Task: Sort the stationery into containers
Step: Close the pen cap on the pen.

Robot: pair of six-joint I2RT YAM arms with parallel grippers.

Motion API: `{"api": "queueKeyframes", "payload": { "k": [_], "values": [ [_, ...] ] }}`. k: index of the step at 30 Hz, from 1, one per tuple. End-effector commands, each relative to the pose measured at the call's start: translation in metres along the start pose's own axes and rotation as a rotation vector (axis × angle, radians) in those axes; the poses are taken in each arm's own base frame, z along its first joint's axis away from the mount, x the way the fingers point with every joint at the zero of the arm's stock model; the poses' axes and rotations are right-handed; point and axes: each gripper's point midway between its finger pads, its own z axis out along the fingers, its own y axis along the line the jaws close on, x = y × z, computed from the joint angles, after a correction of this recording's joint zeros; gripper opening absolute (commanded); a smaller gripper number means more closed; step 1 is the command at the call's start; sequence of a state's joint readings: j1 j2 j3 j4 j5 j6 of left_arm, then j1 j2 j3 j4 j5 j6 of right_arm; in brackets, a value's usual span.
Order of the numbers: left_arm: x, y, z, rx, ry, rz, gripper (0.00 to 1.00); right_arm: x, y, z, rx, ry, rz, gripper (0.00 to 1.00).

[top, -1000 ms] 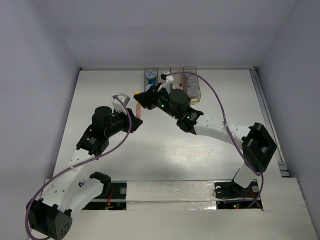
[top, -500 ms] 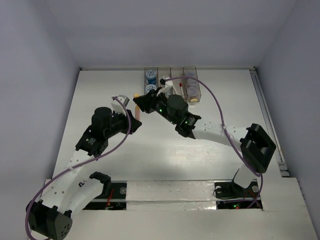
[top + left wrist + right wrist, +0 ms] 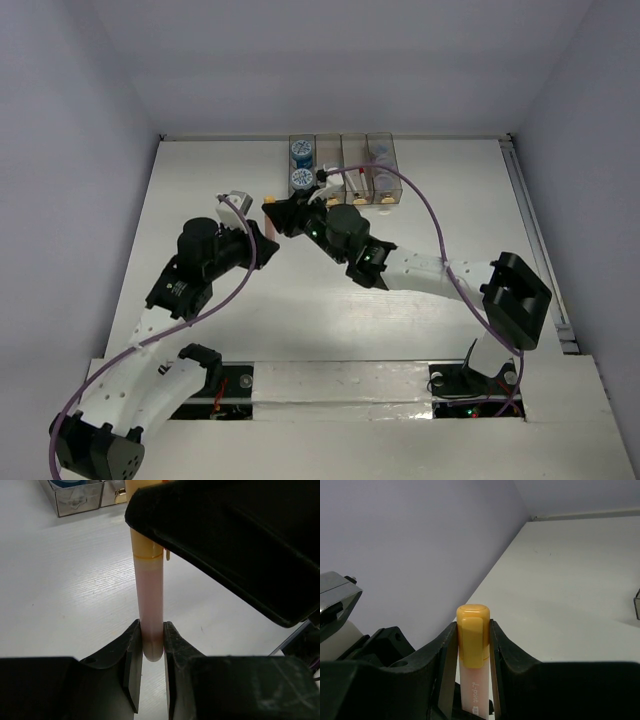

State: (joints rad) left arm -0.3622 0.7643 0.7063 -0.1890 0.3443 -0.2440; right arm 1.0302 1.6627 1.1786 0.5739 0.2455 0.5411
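Past both sets of fingers, at the far edge of the white table (image 3: pixel 200 180), sits the row of containers (image 3: pixel 341 150), brownish see-through bins joined side by side. Two blue-topped rolls (image 3: pixel 299 151) lie in the end bin on the left arm's side, and greyish round pieces (image 3: pixel 380 180) lie in the bin at the other end. What the two middle bins hold I can't make out. A purple cable (image 3: pixel 432 215) loops from the right arm past the bins. The right gripper (image 3: pixel 472 630) is the main thing in the way. From above, its black body covers only part of the stick, and from the left wrist it fills the upper right and hides the stick's top. The left gripper (image 3: pixel 152 640) has its fingers clamped on the rounded lower end of the pink stick (image 3: pixel 150 595). The right gripper's fingers pinch the orange cap (image 3: pixel 473 635), one on each side. So the stick runs from one pair of fingers to the other, on the near side of the bins and apart from them. Its barrel is pale, cloudy pink. The cap is yellow-orange and blunt, with a thin ring line near the join, and there is small print just below it.
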Motion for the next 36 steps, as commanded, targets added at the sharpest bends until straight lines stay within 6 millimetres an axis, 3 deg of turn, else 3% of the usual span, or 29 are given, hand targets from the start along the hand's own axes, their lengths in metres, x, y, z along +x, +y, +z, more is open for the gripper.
{"api": "queueKeyframes", "payload": {
  "k": [1, 6, 10, 14, 19, 25, 30, 36],
  "values": [
    [-0.043, -0.002, -0.007, -0.017, -0.165, 0.037, 0.00, 0.016, 0.011, -0.011, 0.011, 0.037, 0.002, 0.01],
    [-0.048, -0.001, -0.012, -0.025, -0.193, 0.036, 0.00, 0.049, 0.021, -0.019, -0.020, 0.113, 0.014, 0.00],
    [-0.050, -0.002, -0.013, -0.024, -0.199, 0.038, 0.00, 0.081, 0.027, -0.035, -0.074, 0.214, 0.035, 0.00],
    [-0.051, 0.000, -0.013, -0.029, -0.203, 0.036, 0.00, 0.127, 0.015, -0.062, -0.083, 0.355, 0.090, 0.00],
    [-0.052, 0.002, -0.013, -0.033, -0.205, 0.031, 0.00, 0.161, -0.005, -0.086, -0.056, 0.467, 0.111, 0.00],
    [-0.052, -0.001, -0.011, -0.015, -0.205, 0.024, 0.00, 0.189, 0.004, -0.103, -0.115, 0.590, 0.145, 0.00],
    [-0.057, 0.000, -0.013, -0.027, -0.219, 0.025, 0.00, 0.198, 0.008, -0.105, -0.132, 0.619, 0.147, 0.00],
    [-0.066, 0.004, -0.012, -0.058, -0.227, 0.035, 0.00, 0.214, 0.008, -0.123, -0.125, 0.670, 0.138, 0.00]
  ]
}}
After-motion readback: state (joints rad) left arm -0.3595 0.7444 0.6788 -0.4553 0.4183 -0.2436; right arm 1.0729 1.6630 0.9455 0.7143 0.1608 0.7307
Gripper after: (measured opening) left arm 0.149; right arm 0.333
